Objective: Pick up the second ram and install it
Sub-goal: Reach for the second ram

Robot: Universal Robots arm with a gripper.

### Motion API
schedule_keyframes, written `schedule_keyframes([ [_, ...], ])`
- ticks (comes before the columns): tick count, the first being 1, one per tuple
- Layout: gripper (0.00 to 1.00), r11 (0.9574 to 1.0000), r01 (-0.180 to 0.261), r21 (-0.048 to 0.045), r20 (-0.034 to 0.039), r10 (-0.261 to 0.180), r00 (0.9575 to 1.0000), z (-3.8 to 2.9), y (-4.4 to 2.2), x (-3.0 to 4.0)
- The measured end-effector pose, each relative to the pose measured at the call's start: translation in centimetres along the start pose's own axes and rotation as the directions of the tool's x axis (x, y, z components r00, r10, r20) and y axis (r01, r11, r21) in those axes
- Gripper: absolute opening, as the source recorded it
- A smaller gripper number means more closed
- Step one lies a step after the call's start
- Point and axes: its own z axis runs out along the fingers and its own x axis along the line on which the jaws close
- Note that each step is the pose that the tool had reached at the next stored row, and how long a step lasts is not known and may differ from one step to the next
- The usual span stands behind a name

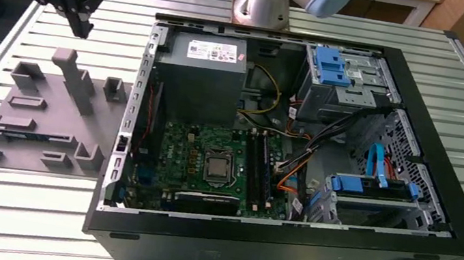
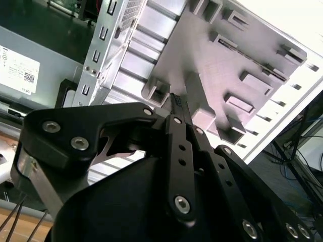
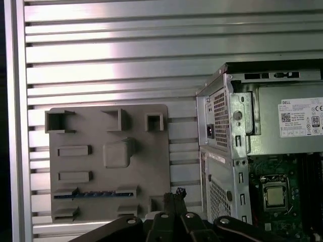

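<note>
The second ram [image 3: 96,193] is a thin dark blue-green stick lying on edge in a slot of the grey holder plate [image 3: 151,151]. In the exterior view the ram [image 1: 29,136] sits near the plate's front end. My gripper [image 1: 82,28] hangs well above the plate's far end, at the exterior view's upper left. Its black fingers meet at the tips [image 2: 176,101] with nothing between them. In the first wrist view the gripper [image 3: 174,194] is off to one side of the ram and apart from it.
The open black computer case [image 1: 439,223] lies on the slatted metal table [image 1: 18,208], beside the holder plate. Inside it are the green motherboard [image 1: 183,150], long black memory slots [image 1: 258,168], a grey power supply [image 1: 197,83] and blue drive brackets [image 1: 362,185]. Upright posts [image 1: 70,75] rise from the holder plate.
</note>
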Motion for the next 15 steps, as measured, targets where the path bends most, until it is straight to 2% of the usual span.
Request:
schedule_keyframes([
  [6, 0.11, 1.0, 0.0, 0.0, -0.0001, 0.0, 1.0, 0.0, -0.17, 2.15],
  [9, 0.11, 1.0, 0.0, 0.0, -0.0001, 0.0, 1.0, 0.0, -0.24, 2.93],
  [15, 0.11, 1.0, 0.0, 0.0001, -0.0002, 0.0, 1.0, 0.0, -0.25, 3.14],
])
